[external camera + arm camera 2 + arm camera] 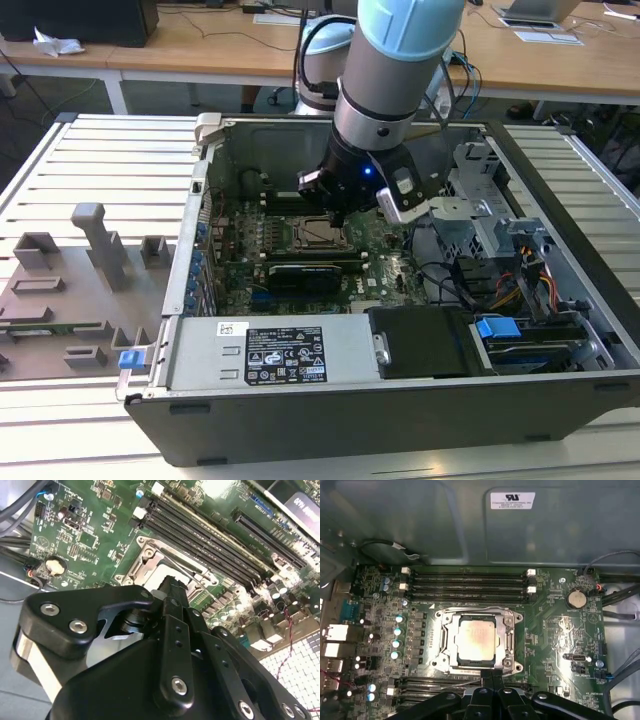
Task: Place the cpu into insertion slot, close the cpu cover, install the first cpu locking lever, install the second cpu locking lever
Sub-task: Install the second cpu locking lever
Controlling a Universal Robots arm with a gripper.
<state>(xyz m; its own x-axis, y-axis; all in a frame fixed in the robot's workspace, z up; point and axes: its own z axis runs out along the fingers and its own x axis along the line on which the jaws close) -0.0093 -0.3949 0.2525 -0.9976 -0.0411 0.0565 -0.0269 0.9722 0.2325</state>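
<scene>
Your chip [476,639] sits in the socket [478,611], mid-frame in the first wrist view | cover [509,639] down over it | fingers [492,679] pressed together, empty, at socket's edge.

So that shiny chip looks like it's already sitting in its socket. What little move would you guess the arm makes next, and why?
Probably a small push on a locking lever. In the first wrist view the cpu lies in the insertion slot with the cpu cover framing it, seemingly closed. The tool sits at the socket's edge, where a thin wire lever runs. Whether that lever is latched I cannot tell.
</scene>
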